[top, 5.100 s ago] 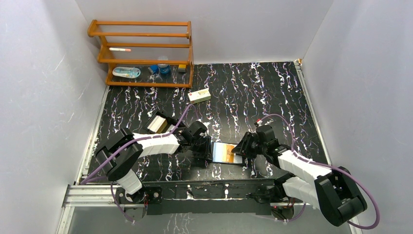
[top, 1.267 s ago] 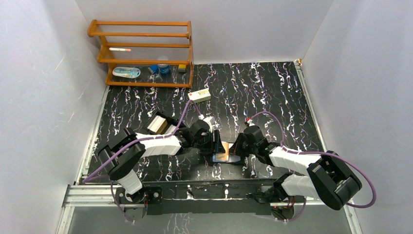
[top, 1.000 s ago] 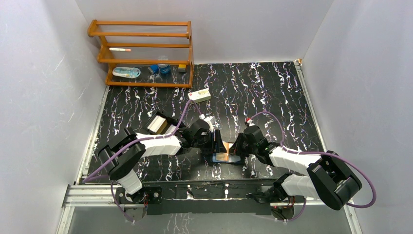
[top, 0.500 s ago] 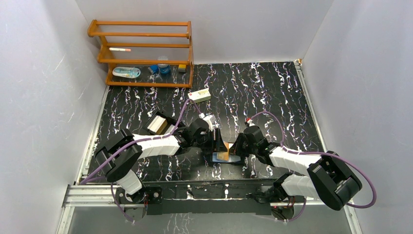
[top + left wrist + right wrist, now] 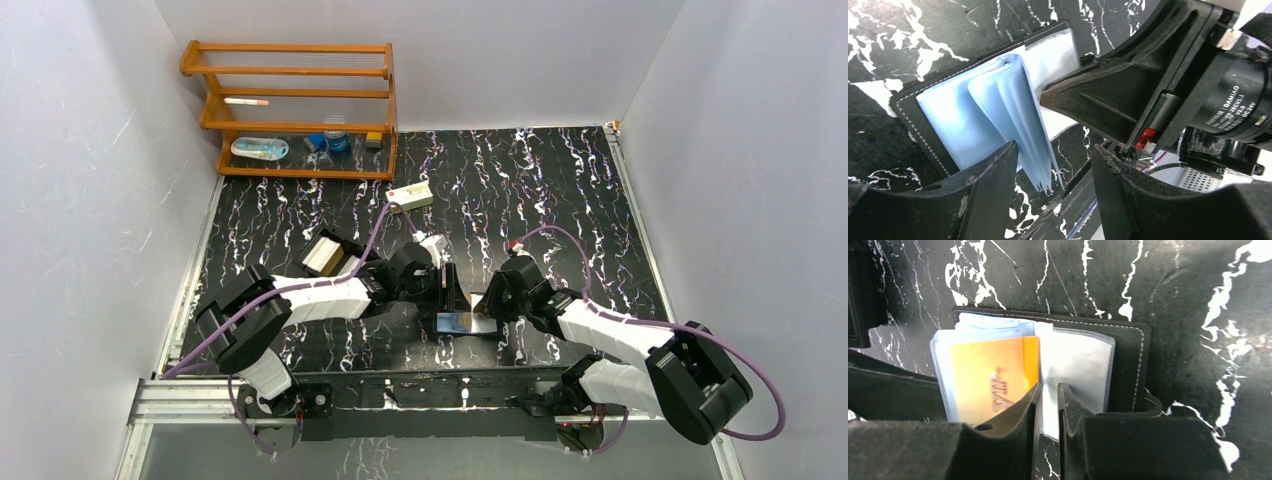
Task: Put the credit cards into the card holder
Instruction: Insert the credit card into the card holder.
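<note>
The black card holder (image 5: 462,322) lies open on the table between both arms. Its blue-grey sleeves (image 5: 1020,115) stand up in a fan between the fingers of my left gripper (image 5: 1054,150), which is open; they lean against the left finger only. An orange card (image 5: 990,380) sits inside one clear sleeve. My right gripper (image 5: 1048,386) hovers at the holder's (image 5: 1128,360) near edge, its jaws a narrow gap apart with nothing clamped. A pale stack of credit cards (image 5: 322,254) lies in an open black box behind the left arm.
A cream carton (image 5: 410,195) lies mid-table. A wooden rack (image 5: 290,110) with small items stands at the back left. White walls close in three sides. The two wrists (image 5: 410,270) (image 5: 515,285) sit close together over the holder.
My right gripper's jaws have narrowed beside the sleeve with the orange card. From above, the orange face no longer shows. The left gripper has risen, moved aside and opened.
</note>
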